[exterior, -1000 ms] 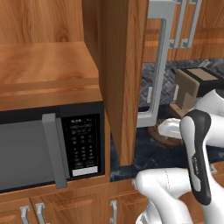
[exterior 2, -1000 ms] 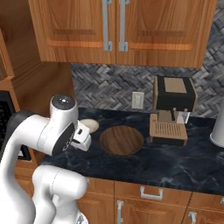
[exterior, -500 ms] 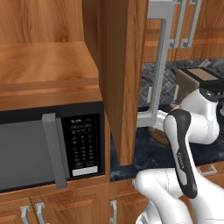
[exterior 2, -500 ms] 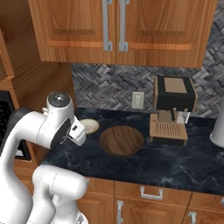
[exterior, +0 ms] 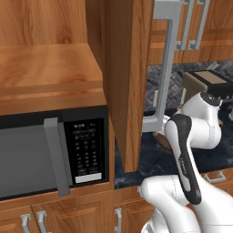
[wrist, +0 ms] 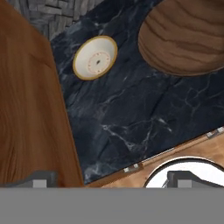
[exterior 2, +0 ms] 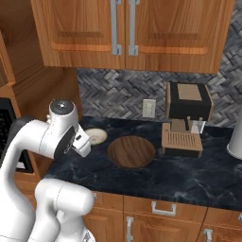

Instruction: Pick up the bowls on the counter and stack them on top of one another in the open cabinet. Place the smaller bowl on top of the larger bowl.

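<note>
The small cream-white bowl (exterior 2: 97,136) sits on the dark counter (exterior 2: 156,182) near the back left. It appears at upper left in the hand view as the small bowl (wrist: 95,57). The wide wooden bowl (exterior 2: 131,151) rests just to its right, cut off at the top right as the wooden bowl (wrist: 188,37). My gripper (wrist: 113,181) hovers above the counter's front edge, open and empty, clear of both bowls. The open cabinet's shelf (exterior: 45,68) lies above the microwave, its door (exterior: 123,91) swung out.
A microwave (exterior: 50,154) sits under the shelf. The door's long grey handle (exterior: 164,68) stands close to my arm. A coffee machine (exterior 2: 186,118) with its wooden tray stands right of the wooden bowl, and a white kettle (exterior 2: 236,139) at the far right.
My arm has lifted and swung slightly left, toward the cabinet door, with the hand drawing back from the small bowl. Both bowls stay where they were.
</note>
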Motion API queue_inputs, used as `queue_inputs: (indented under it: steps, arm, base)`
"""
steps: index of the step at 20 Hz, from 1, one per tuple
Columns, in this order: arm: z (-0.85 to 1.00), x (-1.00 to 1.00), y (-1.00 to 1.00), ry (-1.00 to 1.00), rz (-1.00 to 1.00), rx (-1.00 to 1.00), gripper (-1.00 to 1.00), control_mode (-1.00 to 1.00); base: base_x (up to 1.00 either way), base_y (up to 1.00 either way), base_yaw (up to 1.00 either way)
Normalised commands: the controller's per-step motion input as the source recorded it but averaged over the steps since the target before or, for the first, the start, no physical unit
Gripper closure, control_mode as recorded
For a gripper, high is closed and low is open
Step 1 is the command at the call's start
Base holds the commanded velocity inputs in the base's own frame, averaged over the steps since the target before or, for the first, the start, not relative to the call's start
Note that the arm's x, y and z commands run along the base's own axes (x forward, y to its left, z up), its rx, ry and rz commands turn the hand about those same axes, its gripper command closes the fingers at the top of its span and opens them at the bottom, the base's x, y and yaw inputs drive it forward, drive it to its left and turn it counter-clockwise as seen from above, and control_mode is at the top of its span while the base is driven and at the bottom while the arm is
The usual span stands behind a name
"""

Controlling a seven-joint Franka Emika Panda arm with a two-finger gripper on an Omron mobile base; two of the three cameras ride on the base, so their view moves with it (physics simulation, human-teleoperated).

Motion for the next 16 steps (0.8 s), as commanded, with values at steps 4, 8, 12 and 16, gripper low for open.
queue_inputs:
  steps: [4,8,12,16]
  arm:
    - [-0.13,0.24,0.0,0.04,-0.01,0.1,-1.0,-1.0]
    - [-0.22,0.38,0.0,0.04,-0.04,0.15,-1.0,-1.0]
    - [-0.27,0.5,0.0,0.03,-0.06,0.1,-1.0,-1.0]
    - [-0.28,0.59,0.0,0.04,-0.09,0.03,-1.0,-1.0]
  base:
    - [0.0,0.0,0.0]
    - [0.0,0.0,0.0]
    - [0.0,0.0,0.0]
    - [0.0,0.0,0.0]
